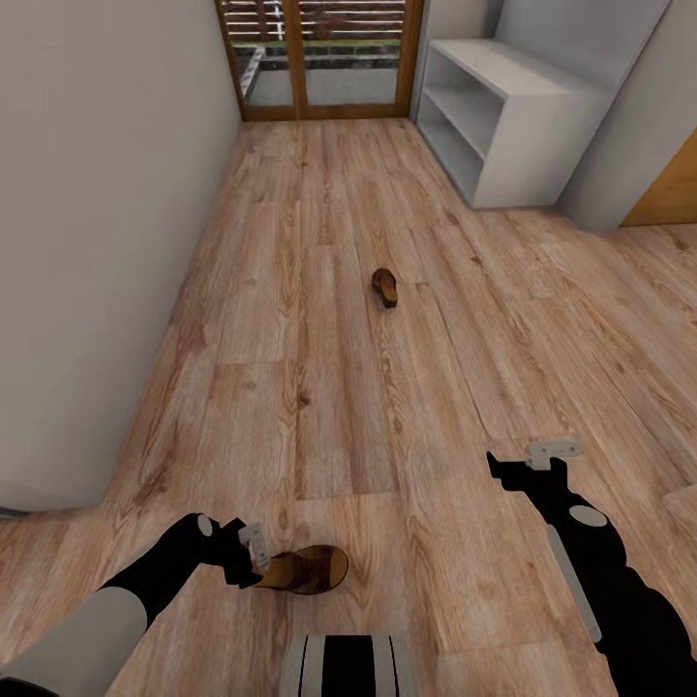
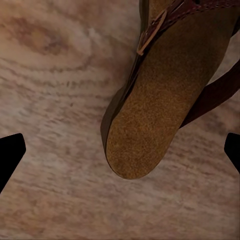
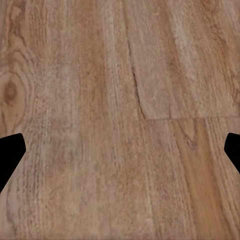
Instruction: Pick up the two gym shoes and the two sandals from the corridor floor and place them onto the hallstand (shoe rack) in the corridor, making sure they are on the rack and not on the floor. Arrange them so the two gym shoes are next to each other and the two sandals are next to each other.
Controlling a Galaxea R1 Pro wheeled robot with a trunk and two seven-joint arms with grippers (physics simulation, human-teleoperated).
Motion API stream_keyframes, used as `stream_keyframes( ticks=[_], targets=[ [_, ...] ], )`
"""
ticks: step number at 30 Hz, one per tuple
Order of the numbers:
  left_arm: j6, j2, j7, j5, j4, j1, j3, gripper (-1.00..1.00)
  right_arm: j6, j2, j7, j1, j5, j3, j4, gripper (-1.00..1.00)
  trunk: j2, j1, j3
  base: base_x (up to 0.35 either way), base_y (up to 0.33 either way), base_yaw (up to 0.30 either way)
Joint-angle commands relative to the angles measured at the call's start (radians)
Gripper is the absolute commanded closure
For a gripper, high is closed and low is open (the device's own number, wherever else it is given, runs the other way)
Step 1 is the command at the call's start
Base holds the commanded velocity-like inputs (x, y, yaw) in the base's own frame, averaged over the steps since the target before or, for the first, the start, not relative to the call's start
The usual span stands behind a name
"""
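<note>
Here the left gripper (image 1: 254, 554) is hovering with fingers spread wide over the near brown leather sandal with tan footbed (image 2: 150, 110), lying on the light wood-plank corridor floor (image 1: 319, 387). It is looking light and stiff-soled; pinching the sole edges near the heel seems safest. The right gripper (image 1: 530, 455) is hanging open, empty.

Your head view is evenly lit and soft, no glare; daylight comes through the wood-framed glass door (image 1: 319, 53) at the far end. The light brown wood-grain plank floor (image 1: 319, 387) carries only faint shadows. Both wrist views are blurry, grain smeared. The brown leather sandal with tan footbed (image 2: 155, 105) looks coarse and casts a thin dark shadow.
</note>
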Motion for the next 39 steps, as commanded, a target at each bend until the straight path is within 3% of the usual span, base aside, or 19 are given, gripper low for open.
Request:
stream_keyframes(
  ticks=[1, 18, 24, 34, 37, 39],
  targets=[
    [0.008, 0.000, -0.003, 0.000, -0.003, 0.000, -0.005, -1.00, 0.006, 0.000, 0.001, 0.000, 0.000, 0.000, -0.001, -1.00, 0.000, 0.000, -0.001, 0.000, 0.000, 0.000],
    [0.009, -0.015, 0.001, 0.000, -0.003, 0.000, -0.026, -1.00, 0.006, -0.002, 0.002, 0.000, 0.001, 0.000, -0.001, -1.00, 0.000, 0.000, -0.001, 0.000, 0.000, 0.000],
    [0.009, -0.016, 0.035, 0.000, -0.003, 0.000, -0.026, -1.00, 0.003, -0.002, 0.003, 0.000, 0.001, -0.002, -0.002, -1.00, 0.000, 0.000, -0.001, 0.000, 0.000, 0.000],
    [0.009, -0.018, 0.050, 0.000, -0.003, 0.000, -0.026, -1.00, -0.016, -0.027, 0.008, 0.001, -0.001, -0.010, -0.001, -1.00, 0.000, 0.000, -0.001, 0.000, 0.000, 0.000],
    [0.009, -0.018, 0.050, 0.000, -0.003, 0.000, -0.026, -1.00, -0.059, -0.030, 0.009, 0.002, -0.001, -0.012, -0.001, -1.00, 0.000, 0.000, -0.001, 0.000, 0.000, 0.000],
    [0.009, -0.018, 0.050, 0.000, -0.003, 0.000, -0.026, -1.00, -0.151, -0.032, 0.008, 0.004, -0.001, -0.012, 0.002, -1.00, 0.000, 0.000, -0.001, 0.000, 0.000, 0.000]
  ],
)
